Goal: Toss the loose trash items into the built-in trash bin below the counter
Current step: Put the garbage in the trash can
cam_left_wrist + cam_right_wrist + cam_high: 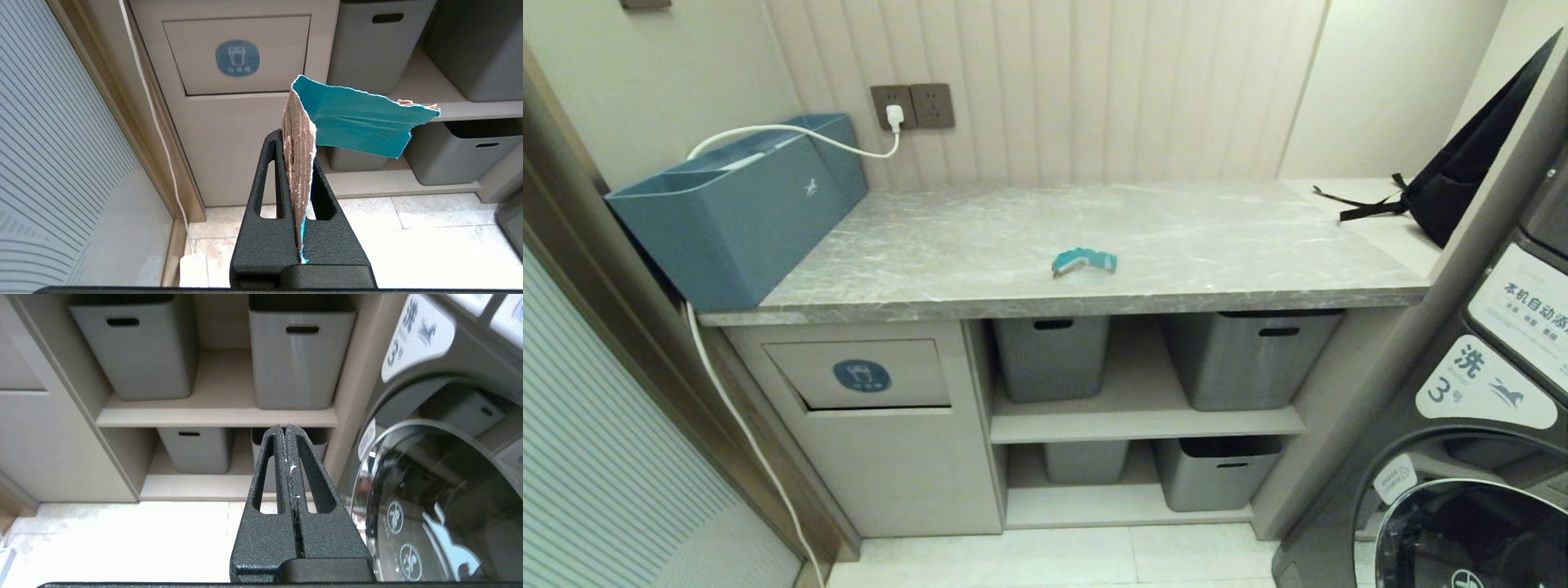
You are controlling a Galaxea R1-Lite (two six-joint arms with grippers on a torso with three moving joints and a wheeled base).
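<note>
- While the left gripper is clamped on the broader teal scrap, the narrow teal strip is left lying on the counter.
- Both scraps are judged light, thin and floppy, easily torn; the strip is best pinched at its middle.
- The trash bin flap, below the counter at its left end, is marked by a blue trash-can icon; its small writing cannot be read.
- The right gripper is seen closed and empty near the washing machine, where "3" is printed.
</note>
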